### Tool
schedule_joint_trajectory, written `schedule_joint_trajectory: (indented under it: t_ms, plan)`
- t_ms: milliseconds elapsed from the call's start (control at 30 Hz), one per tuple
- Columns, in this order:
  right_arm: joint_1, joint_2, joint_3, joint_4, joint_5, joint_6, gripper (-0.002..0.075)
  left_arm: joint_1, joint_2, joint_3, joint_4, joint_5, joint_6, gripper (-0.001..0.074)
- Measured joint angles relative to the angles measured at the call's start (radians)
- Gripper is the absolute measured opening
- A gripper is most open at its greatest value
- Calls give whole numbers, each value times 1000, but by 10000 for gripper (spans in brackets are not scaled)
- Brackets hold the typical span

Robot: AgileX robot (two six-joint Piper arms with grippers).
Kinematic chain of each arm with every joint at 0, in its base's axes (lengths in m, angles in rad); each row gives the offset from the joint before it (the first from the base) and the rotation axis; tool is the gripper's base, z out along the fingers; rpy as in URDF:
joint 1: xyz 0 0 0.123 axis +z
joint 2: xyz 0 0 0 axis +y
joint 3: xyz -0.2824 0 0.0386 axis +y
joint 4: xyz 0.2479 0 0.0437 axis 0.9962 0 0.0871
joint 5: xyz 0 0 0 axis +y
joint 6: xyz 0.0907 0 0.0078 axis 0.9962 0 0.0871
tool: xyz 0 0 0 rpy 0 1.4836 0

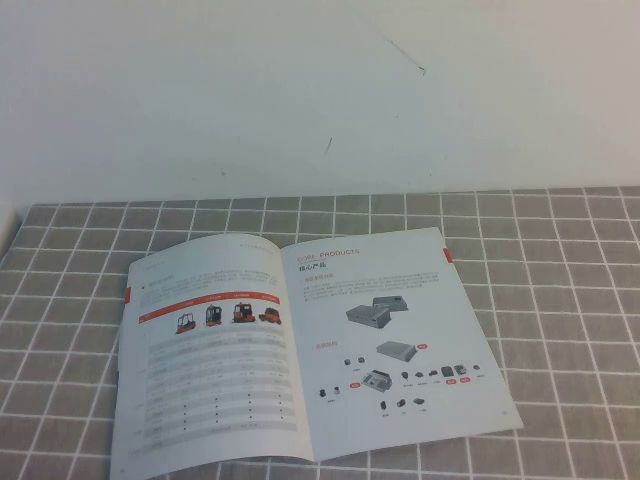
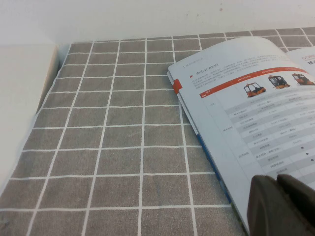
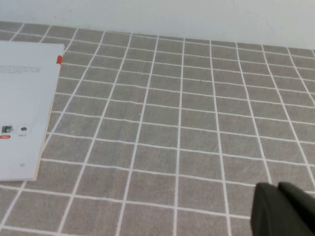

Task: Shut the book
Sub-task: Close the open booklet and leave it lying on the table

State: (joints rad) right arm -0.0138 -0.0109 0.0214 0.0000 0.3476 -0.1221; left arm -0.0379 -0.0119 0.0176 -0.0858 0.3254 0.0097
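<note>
High view: neither gripper is in shot. The book (image 1: 300,350) lies fully open, face up, on the cloth (image 1: 560,280), so the closing is judged not yet begun – approach stage at most. A thin soft-cover catalogue is seen, w/ glossy white pages, printed product photos and a red band. The left page bows up near the spine; the right page lies flatter. The cloth is grey w/ a white grid, matt, faintly wrinkled. A plain white wall (image 1: 300,100) stands behind.

Left wrist view: the left gripper (image 2: 277,184) shows as two dark, rounded tips, pressed together w/ only a thin seam between. The book (image 2: 256,113) lies directly ahead of and partly under these tips; contact w/ the page can't be told. A stack of leaves and a blue cover edge are visible along the page's outer side. A pale slab (image 2: 24,83) sits well off to the far side.

Right wrist view: the right gripper (image 3: 278,189) is likewise seen w/ tips together, over bare cloth. The book's right page (image 3: 24,98) lies well apart from it, w/ several grid squares between.

Next move, as judged: one outer edge must be got under – the lifted left side looks easier – then swung over the spine. Thin slick paper may slip or crease, so a low, shallow entry is called for.
</note>
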Motion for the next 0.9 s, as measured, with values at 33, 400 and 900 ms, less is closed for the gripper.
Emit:
schedule_joint_trajectory:
  t_ms: [33,400,900]
  plan:
    - [0,0,0,0,0,0,-3,0,0,0,0,0,0,-4]
    - [0,0,0,0,0,0,-3,0,0,0,0,0,0,-4]
    - [0,0,0,0,0,0,-3,0,0,-2,48,5,11,-4]
